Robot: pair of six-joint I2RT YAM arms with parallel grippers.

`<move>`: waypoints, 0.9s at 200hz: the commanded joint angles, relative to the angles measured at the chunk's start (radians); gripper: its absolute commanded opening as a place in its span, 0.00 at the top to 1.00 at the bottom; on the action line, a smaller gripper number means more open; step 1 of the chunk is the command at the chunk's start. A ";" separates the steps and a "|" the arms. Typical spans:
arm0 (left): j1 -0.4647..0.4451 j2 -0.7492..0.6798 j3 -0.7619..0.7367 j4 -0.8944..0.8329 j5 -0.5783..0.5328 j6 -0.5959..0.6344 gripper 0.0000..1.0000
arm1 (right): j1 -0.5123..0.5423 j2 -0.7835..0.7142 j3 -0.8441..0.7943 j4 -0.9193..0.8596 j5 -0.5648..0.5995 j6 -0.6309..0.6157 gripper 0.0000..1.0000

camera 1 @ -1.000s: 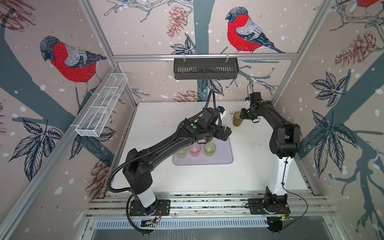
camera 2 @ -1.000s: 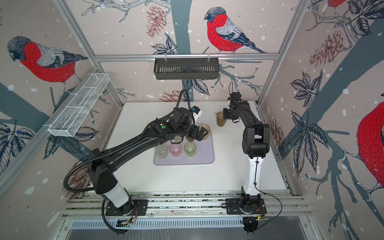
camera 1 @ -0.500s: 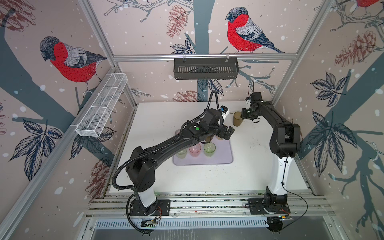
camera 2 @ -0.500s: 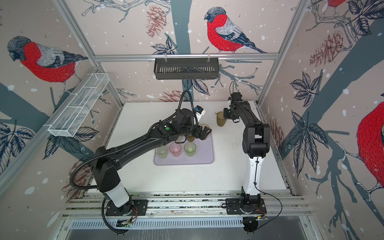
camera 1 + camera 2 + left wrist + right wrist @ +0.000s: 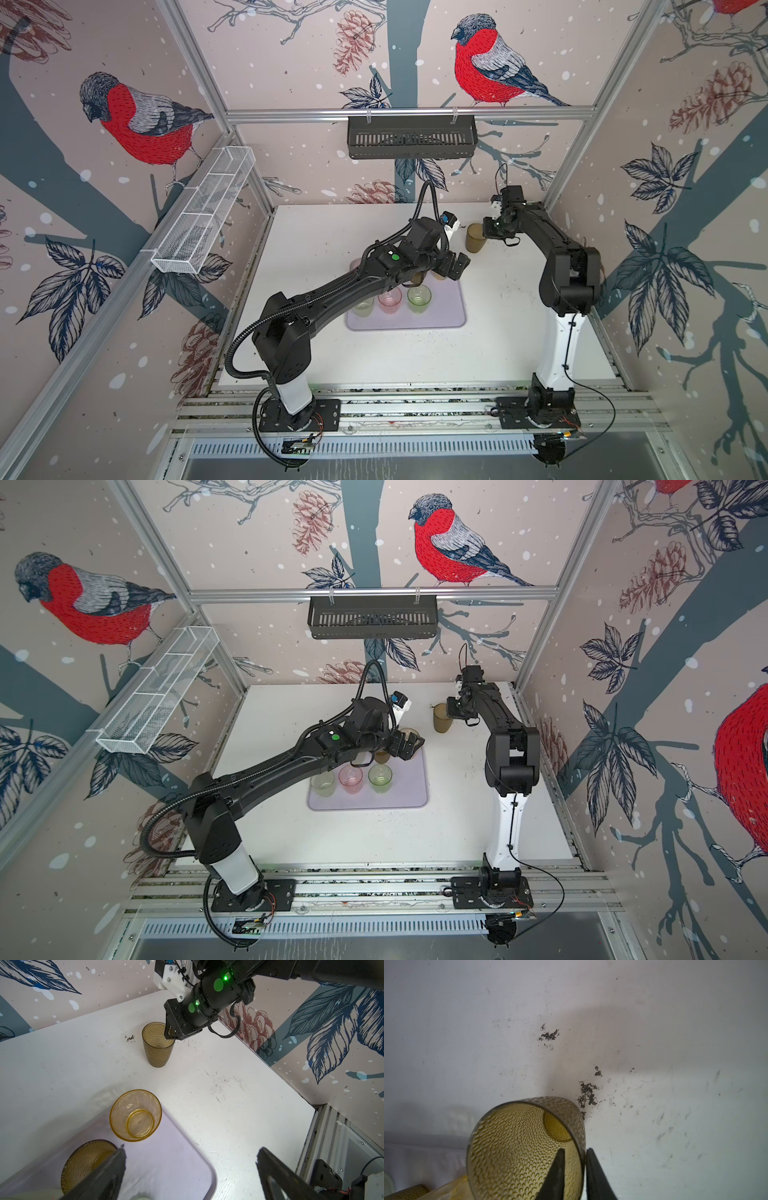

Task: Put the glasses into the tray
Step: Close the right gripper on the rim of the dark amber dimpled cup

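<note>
Pinch on olive-brown glass [image 5: 519, 1147], upright off tray [image 5: 444, 309] near far edge of tabletop [image 5: 519, 332], was unclear: right end effector [image 5: 575, 1150] straddled its rim, narrowly apart, so it needed firm closure then straight lift; left end effector [image 5: 192, 1148] gaped over tray's far right corner.

Robotics lab cell: aluminium frame [image 5: 407, 112], bird-print panels [image 5: 291, 54], left arm [image 5: 345, 286] and right arm [image 5: 569, 274] on base rail [image 5: 415, 409].

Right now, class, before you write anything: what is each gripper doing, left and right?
Left gripper: open, holding nothing.
Right gripper: jaws narrow, straddling the wall of the olive-brown tumbler; whether it is clamped cannot be told.
</note>
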 commanded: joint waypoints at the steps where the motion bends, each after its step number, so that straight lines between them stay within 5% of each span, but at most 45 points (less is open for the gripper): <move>1: -0.001 -0.009 -0.001 0.022 0.004 0.001 0.02 | -0.001 0.000 0.001 0.009 0.000 -0.009 0.80; 180: -0.001 -0.080 -0.059 0.031 -0.022 -0.010 0.02 | -0.003 -0.031 -0.018 -0.004 0.030 -0.003 0.84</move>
